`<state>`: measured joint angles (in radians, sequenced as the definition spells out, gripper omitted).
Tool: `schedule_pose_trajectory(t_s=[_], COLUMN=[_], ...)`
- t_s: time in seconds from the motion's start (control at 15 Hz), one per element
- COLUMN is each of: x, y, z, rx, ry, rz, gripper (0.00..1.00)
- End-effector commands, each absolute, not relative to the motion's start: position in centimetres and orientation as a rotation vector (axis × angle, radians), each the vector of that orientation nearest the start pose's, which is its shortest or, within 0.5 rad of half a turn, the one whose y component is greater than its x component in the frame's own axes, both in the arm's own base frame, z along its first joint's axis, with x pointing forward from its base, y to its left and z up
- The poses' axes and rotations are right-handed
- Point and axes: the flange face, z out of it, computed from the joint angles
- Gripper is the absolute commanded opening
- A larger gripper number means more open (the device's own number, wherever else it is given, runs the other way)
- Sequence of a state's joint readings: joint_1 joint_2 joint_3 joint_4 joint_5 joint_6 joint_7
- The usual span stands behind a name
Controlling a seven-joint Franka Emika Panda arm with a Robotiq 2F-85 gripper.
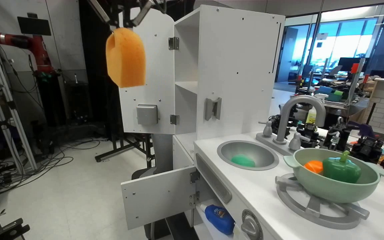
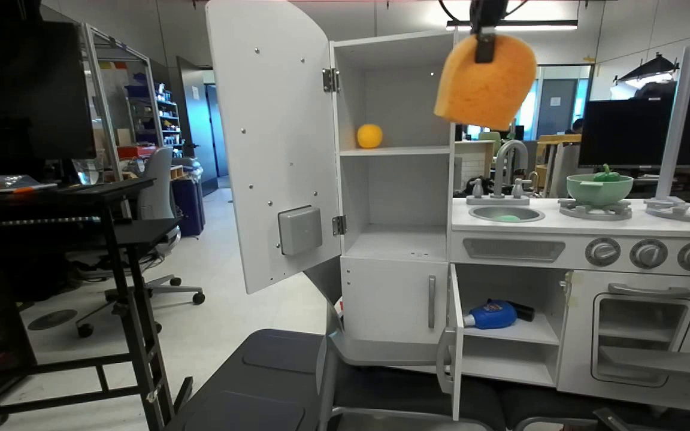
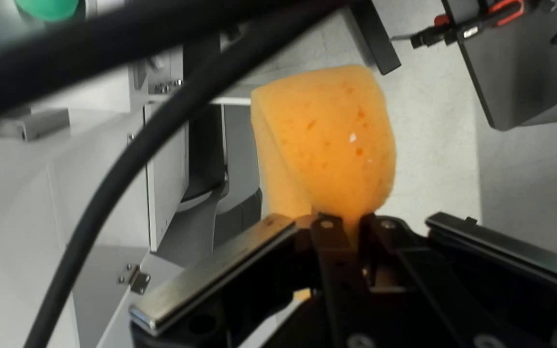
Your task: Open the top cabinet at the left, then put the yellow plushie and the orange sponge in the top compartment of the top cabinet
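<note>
My gripper [image 1: 121,24] is shut on the orange sponge [image 1: 125,60], which hangs below the fingers in mid-air. In an exterior view the gripper [image 2: 484,51] and sponge [image 2: 489,87] overlap the upper right edge of the top cabinet [image 2: 393,43]. The wrist view shows the sponge [image 3: 331,135] pinched between the fingertips [image 3: 353,227]. The cabinet door [image 2: 285,143] is swung wide open and also shows in an exterior view [image 1: 148,73]. A round yellow thing, probably the plushie [image 2: 369,136], sits at the left of the top compartment; it is hidden in the remaining views.
A lower door [image 2: 455,341] stands open beside a blue bottle [image 2: 492,314]. The counter holds a sink [image 1: 223,158] with a green item [image 1: 243,160], a faucet [image 1: 283,120], and a green pot [image 1: 338,190] with toy vegetables. Black cables cross the wrist view [image 3: 128,154].
</note>
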<state>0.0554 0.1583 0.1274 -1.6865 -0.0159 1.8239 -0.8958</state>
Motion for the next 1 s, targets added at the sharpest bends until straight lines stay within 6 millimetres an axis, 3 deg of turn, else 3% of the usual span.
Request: schedule_pose_trajectory(t_s=[0.0, 0.2, 0.47, 0.73, 0.93], x=[59.8, 59.2, 60.2, 63.1, 65.7], y=[17.6, 23.2, 26.1, 25.9, 24.3], z=[52.3, 52.3, 50.1, 46.8, 44.4], rx=[-2.743, -2.809, -2.94, -3.107, -3.232], ry=[-1.602, -1.619, -1.605, -1.585, -1.516], rz=[-0.115, -0.259, -0.432, -0.575, -0.683], gripper=[0.03, 0.03, 0.03, 0.03, 0.03])
